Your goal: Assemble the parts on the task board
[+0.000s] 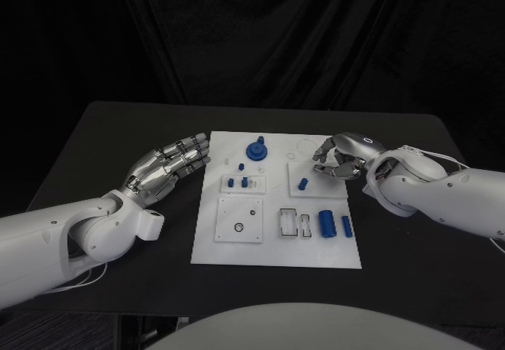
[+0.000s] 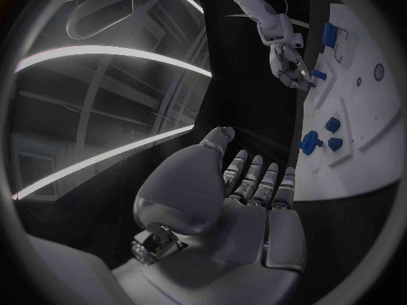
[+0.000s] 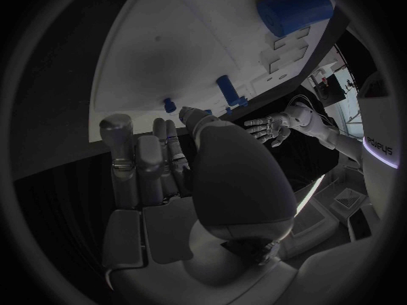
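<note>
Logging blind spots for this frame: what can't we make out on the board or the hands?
- Right hand, head view: its curled fingers cover the board under them; holding a part or not, cannot tell.
- Right wrist view: the fingertips are in view.
- Small blue peg, head view: too small to tell whether it is seated.
- Task board, left wrist view: cut off by the circle's rim.
- Left hand: open, beside the board's edge.
</note>
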{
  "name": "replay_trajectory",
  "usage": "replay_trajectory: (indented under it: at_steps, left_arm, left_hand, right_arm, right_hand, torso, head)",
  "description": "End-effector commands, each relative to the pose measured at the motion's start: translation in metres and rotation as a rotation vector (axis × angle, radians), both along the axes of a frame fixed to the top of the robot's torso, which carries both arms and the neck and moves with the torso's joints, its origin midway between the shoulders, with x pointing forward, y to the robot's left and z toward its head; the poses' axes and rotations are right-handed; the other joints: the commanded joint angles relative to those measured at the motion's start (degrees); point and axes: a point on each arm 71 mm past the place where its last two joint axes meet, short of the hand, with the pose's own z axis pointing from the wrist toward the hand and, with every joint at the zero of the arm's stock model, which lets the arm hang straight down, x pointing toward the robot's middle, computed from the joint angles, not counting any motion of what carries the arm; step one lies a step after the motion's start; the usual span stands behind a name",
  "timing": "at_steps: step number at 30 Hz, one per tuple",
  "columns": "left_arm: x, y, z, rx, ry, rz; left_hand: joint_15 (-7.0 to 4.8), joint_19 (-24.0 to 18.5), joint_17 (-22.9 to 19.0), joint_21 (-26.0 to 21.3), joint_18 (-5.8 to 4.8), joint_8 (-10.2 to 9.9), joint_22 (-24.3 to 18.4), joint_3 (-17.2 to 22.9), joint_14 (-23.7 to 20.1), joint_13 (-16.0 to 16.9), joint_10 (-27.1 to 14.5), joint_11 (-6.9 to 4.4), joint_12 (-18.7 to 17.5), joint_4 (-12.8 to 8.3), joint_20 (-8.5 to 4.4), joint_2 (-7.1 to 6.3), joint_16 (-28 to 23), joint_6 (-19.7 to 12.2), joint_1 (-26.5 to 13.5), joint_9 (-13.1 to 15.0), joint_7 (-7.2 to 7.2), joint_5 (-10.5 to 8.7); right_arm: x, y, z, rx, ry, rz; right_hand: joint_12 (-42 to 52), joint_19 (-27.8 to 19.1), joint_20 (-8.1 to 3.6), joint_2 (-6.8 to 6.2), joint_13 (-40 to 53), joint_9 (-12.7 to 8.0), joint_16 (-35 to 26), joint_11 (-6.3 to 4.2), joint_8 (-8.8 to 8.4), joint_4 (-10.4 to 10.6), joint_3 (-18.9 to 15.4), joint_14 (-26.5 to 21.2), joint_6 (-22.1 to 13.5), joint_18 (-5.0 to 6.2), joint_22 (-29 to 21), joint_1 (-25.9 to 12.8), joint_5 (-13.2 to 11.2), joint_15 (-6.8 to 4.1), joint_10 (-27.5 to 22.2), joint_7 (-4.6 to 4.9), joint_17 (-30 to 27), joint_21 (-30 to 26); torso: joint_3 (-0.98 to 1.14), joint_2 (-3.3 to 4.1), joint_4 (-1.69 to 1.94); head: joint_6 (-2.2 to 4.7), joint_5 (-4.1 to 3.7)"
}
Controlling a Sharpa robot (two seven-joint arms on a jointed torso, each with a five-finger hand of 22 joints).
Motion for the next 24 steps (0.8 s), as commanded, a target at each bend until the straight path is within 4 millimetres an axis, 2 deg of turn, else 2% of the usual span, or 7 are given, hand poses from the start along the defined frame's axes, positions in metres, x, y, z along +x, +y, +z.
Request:
replay_trajectory:
  at_steps: [1, 10, 14, 18, 24]
  left_arm:
    - [-0.0007, 0.0016, 0.0098, -0.086, -0.117, 0.024]
    - [-0.0006, 0.0018, 0.0092, -0.084, -0.113, 0.022]
    - [-0.0006, 0.0017, 0.0089, -0.084, -0.111, 0.021]
    - [-0.0011, 0.0013, 0.0089, -0.084, -0.107, 0.017]
    - [-0.0009, 0.0013, 0.0085, -0.083, -0.105, 0.016]
  left_hand:
    - [0.36, -0.1, 0.1, 0.3, 0.20, 0.0, 0.1, 0.3, 0.1, 0.0, -0.1, 0.41, 0.4, 0.0, 0.46, 0.61, 0.3, 0.0, -0.1, 0.1, 0.43, -0.27]
    - [0.48, 0.0, 0.1, 0.4, 0.25, 0.0, 0.1, 0.5, 0.2, 0.0, -0.1, 0.56, 0.5, -0.2, 0.60, 0.40, 0.5, 0.2, -0.2, 0.1, 0.63, -0.30]
    - [0.52, 0.1, 0.1, 0.4, 0.25, 0.1, 0.2, 0.6, 0.2, 0.0, -0.1, 0.59, 0.5, -0.3, 0.63, 0.34, 0.6, 0.3, -0.2, 0.1, 0.74, -0.30]
    - [0.66, 0.2, 0.1, 0.3, 0.15, 0.3, 0.1, 1.1, 0.3, 0.1, 0.0, 0.56, 0.9, -0.7, 0.69, 0.16, 1.0, 1.3, -0.4, 0.2, 1.58, -0.30]
    - [0.73, 0.3, 0.2, 0.4, 0.11, 0.4, 0.1, 1.3, 0.4, 0.1, 0.1, 0.56, 1.1, -0.9, 0.69, 0.11, 1.2, 1.8, -0.6, 0.3, 1.95, -0.30]
  right_arm:
    - [-0.0001, -0.0019, -0.0028, -0.022, 0.012, -0.019]
    - [0.0010, -0.0007, -0.0050, -0.032, 0.022, -0.019]
    - [0.0021, -0.0003, -0.0059, -0.035, 0.022, -0.018]
    - [0.0039, -0.0004, -0.0069, -0.037, 0.019, -0.014]
    - [0.0043, 0.0016, -0.0094, -0.034, 0.016, -0.002]
  right_hand:
    - [-0.4, 0.2, 0.14, -0.49, -0.1, -0.1, 0.0, 0.01, -0.34, 0.2, -0.1, 0.3, -0.2, -0.75, 4.8, -0.1, -0.3, 0.04, 0.2, 0.03, -0.2, -0.4]
    - [-0.8, -0.4, 0.19, -0.64, -0.4, -0.4, -0.6, 0.11, -0.56, -0.1, 0.0, -0.4, -0.4, -0.54, 4.5, 0.4, -0.5, 0.11, -0.1, 0.08, -1.5, -1.7]
    - [-1.2, -0.9, 0.24, -0.58, -0.6, -0.6, -1.1, 0.18, -0.64, -0.8, 0.5, -0.8, -0.3, -0.42, 4.3, 1.3, 0.6, 0.16, 0.0, 0.18, -2.2, -2.5]
    - [-1.3, -1.0, 0.24, -0.40, -0.7, -0.8, -1.2, 0.19, -0.58, -1.2, 1.0, -0.9, 0.0, -0.39, 4.3, 1.9, 1.7, 0.15, 0.2, 0.20, -2.4, -2.6]
    - [-1.4, -0.9, 0.19, -0.22, -0.8, -0.9, -1.1, 0.10, -0.43, -1.8, 1.5, -0.9, 0.4, -0.43, 4.4, 2.5, 2.9, 0.08, 0.8, 0.15, -2.2, -2.3]
  torso:
    - [-0.01, 0.01, -0.04]
    - [0.00, 0.02, 0.01]
    - [0.00, -0.02, 0.04]
    - [-0.01, 0.03, 0.03]
    - [-0.01, 0.00, 0.02]
  head:
    - [0.01, -0.02]
    - [0.01, 0.07]
    - [0.01, -0.22]
    - [0.01, -0.18]
    - [0.01, -0.08]
